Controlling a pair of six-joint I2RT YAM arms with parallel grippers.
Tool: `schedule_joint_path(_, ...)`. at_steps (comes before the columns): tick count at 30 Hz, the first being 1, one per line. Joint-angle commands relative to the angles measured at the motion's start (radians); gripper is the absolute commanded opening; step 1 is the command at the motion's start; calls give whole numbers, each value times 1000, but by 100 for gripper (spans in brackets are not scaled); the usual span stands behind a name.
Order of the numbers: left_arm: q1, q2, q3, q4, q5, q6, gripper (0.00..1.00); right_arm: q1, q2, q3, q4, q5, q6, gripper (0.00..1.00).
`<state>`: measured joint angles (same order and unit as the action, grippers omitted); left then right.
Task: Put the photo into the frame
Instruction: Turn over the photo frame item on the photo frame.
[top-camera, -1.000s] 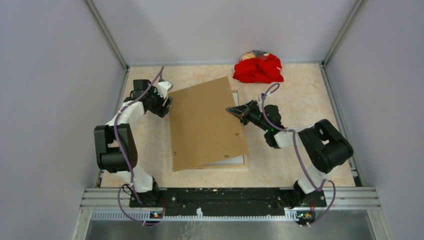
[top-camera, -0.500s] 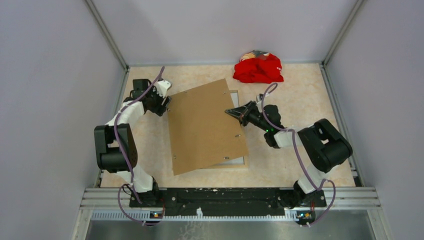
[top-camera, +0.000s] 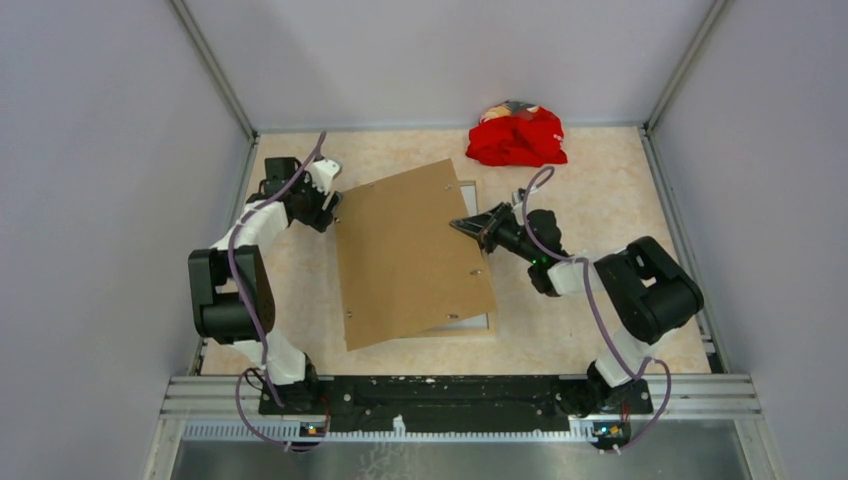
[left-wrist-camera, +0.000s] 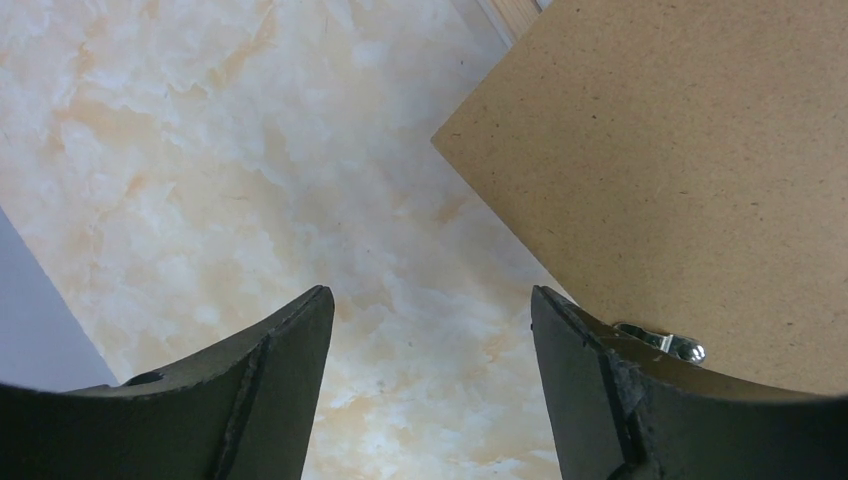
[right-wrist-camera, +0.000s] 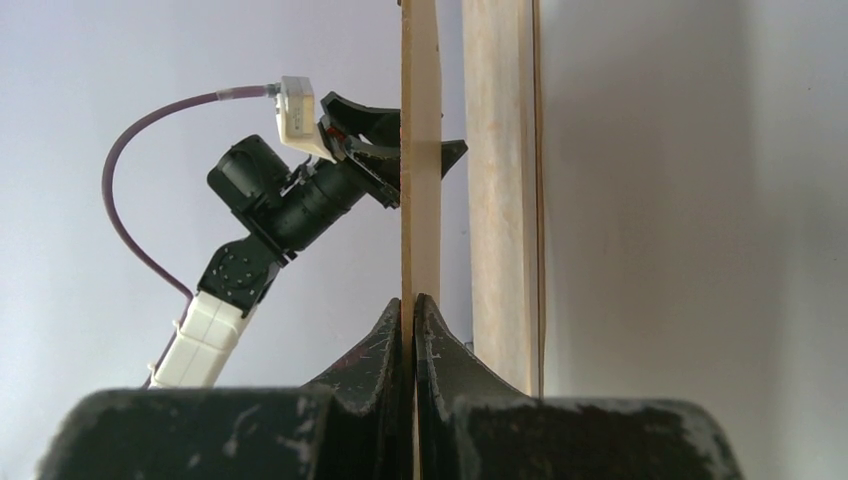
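The brown backing board (top-camera: 412, 252) lies tilted over the frame, whose white rail (top-camera: 470, 323) shows past the board's near right edge. My right gripper (top-camera: 466, 225) is shut on the board's right edge. In the right wrist view my right gripper (right-wrist-camera: 413, 300) pinches the board (right-wrist-camera: 420, 150) edge-on, with the frame's wooden rail (right-wrist-camera: 500, 180) just beyond. My left gripper (top-camera: 330, 207) is open beside the board's far left corner. The left wrist view shows my left gripper (left-wrist-camera: 430, 300) wide apart over bare table, with the board (left-wrist-camera: 680, 170) to the right. The photo is hidden.
A red cloth bundle (top-camera: 517, 136) lies at the far right of the table. A metal turn clip (left-wrist-camera: 660, 343) sits on the board by my right finger. Grey walls enclose the marbled tabletop (top-camera: 600, 180) on three sides.
The board has turned slightly and slid a little toward the near left. My left gripper has drawn back a little from the board's corner. My right gripper keeps its hold.
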<state>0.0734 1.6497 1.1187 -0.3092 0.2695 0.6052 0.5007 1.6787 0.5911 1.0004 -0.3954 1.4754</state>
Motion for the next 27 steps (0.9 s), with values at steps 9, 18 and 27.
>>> schedule_joint_path(9,25,51,39,-57,67,17,89,-98,-57,-61,128,6,18,0)
schedule_joint_path(18,15,48,-63,-85,171,113,82,-102,5,-95,185,45,13,0)
schedule_joint_path(27,2,44,-137,-107,219,183,70,-100,40,-73,188,65,-14,0)
